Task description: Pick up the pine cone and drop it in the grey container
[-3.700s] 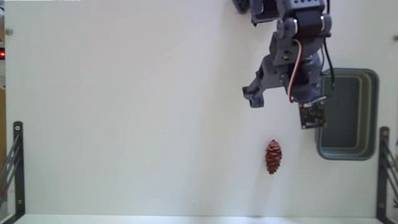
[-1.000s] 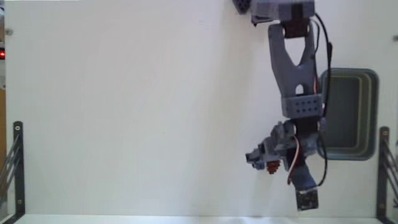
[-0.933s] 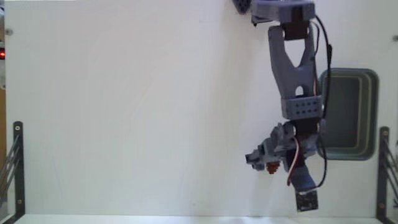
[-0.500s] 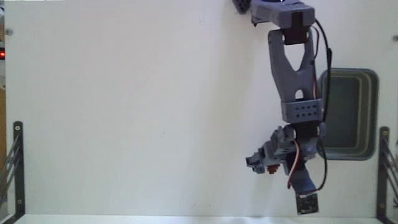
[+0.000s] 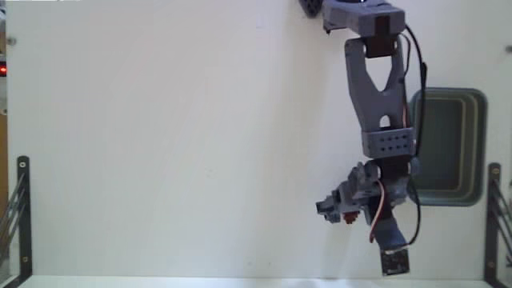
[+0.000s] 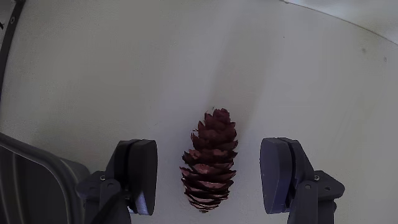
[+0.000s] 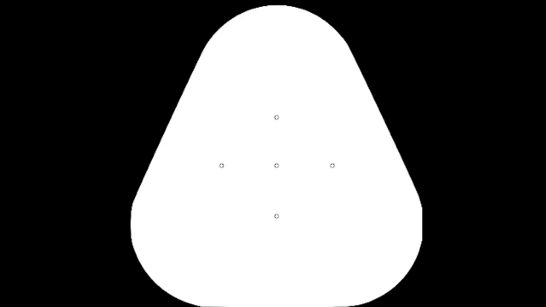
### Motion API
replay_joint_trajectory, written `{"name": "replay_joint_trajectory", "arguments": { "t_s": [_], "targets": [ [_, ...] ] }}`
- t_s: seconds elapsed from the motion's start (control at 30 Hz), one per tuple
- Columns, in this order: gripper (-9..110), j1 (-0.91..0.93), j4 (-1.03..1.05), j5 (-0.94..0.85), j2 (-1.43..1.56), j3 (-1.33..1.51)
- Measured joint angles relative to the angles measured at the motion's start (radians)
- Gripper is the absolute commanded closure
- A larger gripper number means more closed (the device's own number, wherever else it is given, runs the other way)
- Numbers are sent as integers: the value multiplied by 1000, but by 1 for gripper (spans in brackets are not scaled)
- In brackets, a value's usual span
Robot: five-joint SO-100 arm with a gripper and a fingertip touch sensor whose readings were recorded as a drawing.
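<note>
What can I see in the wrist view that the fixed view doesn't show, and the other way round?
Only the wrist view shows the whole pine cone lying on the table, with a clear gap between it and each of the two fingers of the open end effector.

Only the fixed view shows the long arm reaching down the picture and the whole grey container to its right, with nothing visible inside.

Both show the white table, the end effector and the cone, though the fixed view reveals just a reddish sliver.
</note>
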Motion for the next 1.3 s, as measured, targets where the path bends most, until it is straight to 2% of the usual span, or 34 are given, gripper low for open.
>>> {"name": "replay_joint_trajectory", "arguments": {
  "t_s": [1.3],
  "targets": [
    [-9, 0, -97, 2, 2, 87]
  ]
}}
